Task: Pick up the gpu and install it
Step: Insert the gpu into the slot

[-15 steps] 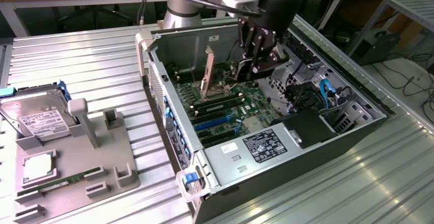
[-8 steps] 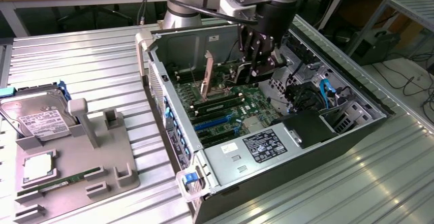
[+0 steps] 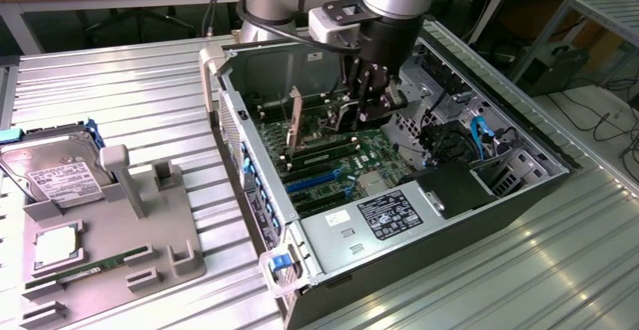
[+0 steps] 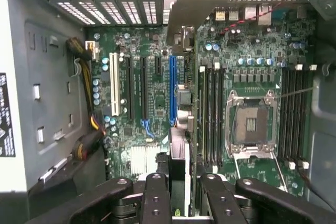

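Wrist view: fingers (image 4: 157,198) closed on the upright gpu (image 4: 178,156), held edge-down above the motherboard (image 4: 157,85) slots.

The gripper (image 3: 367,94) has matt black fingers (image 4: 156,203), plastic-looking, with small screw heads. Clamped between them, the gpu (image 4: 178,169) shows a dark, slightly glossy face, and its bracket (image 4: 181,1) beyond is dull silvery metal. Below the gripper lies the motherboard (image 4: 157,85), a glossy green circuit board with black, white and blue plastic slots. The case (image 3: 330,229) around the gripper is brushed grey sheet metal. Well off to one side, the hard drive (image 3: 55,173) has a shiny metal top with a white paper label.
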`<move>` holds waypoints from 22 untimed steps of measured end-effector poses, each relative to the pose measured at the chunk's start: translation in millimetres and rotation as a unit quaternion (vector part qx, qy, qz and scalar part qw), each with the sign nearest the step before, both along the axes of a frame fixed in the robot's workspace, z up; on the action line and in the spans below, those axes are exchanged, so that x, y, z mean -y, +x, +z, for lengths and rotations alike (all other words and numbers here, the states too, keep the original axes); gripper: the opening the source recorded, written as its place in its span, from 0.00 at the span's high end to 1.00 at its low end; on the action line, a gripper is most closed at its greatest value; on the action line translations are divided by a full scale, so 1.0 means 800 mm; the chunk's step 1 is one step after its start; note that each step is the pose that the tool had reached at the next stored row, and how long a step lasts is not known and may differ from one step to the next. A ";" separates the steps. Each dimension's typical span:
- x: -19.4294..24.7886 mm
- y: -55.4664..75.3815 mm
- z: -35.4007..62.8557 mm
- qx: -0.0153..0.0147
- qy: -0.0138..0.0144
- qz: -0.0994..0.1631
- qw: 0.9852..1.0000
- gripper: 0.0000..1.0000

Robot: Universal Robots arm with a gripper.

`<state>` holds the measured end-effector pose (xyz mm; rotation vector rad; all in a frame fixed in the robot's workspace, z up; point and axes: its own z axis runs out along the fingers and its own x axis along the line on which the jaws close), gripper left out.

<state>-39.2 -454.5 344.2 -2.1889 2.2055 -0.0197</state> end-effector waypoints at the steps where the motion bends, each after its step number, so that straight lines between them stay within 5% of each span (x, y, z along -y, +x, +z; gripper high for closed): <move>1: -0.0003 -0.003 -0.002 0.000 0.000 0.000 1.000 0.73; 13: -0.0027 -0.028 -0.041 0.000 0.000 0.004 1.000 0.73; 22: 0.0007 -0.028 -0.053 0.000 0.001 0.004 1.000 0.73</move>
